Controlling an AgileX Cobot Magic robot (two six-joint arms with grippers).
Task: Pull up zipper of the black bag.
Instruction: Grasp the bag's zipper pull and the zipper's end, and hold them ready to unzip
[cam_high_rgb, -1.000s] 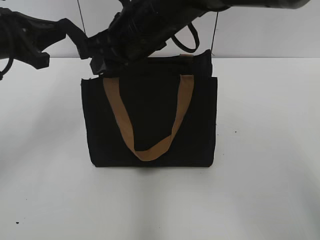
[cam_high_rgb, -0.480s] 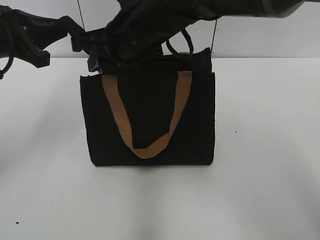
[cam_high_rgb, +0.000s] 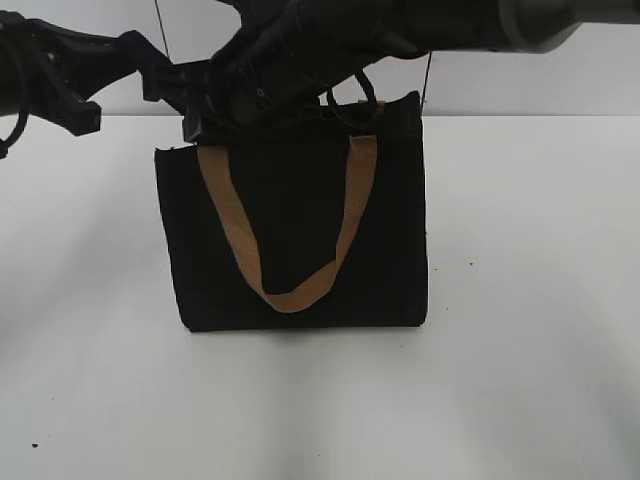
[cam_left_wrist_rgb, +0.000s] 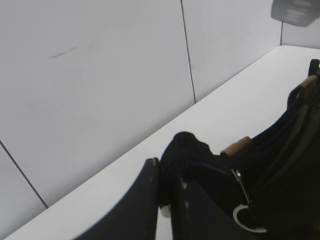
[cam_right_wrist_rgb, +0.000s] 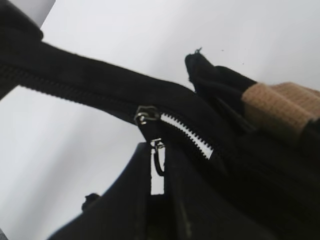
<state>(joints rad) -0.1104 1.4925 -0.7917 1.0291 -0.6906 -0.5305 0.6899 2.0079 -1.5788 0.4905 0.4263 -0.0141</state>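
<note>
The black bag (cam_high_rgb: 300, 230) stands on the white table with a tan handle (cam_high_rgb: 290, 295) hanging down its front. My left gripper (cam_high_rgb: 188, 122) is at the bag's top left corner; in the left wrist view the jaws (cam_left_wrist_rgb: 166, 192) are shut on a black fabric end of the bag (cam_left_wrist_rgb: 185, 150). My right gripper (cam_high_rgb: 232, 105) reaches across to the same corner. In the right wrist view its jaws (cam_right_wrist_rgb: 158, 160) are shut on the pull tab of the zipper (cam_right_wrist_rgb: 146, 116), with open white teeth to the right of the slider. The bag (cam_right_wrist_rgb: 260, 165) fills that view's lower right.
The white table (cam_high_rgb: 530, 300) extends around the bag. A white panelled wall (cam_left_wrist_rgb: 100, 75) stands behind the table. A tan strap end (cam_right_wrist_rgb: 282, 107) lies beside the zip line. Both arms crowd the space above the bag's top left.
The right gripper has turned a little and closed. The bag's top left corner has shifted a little left and the handle has swung with it.
</note>
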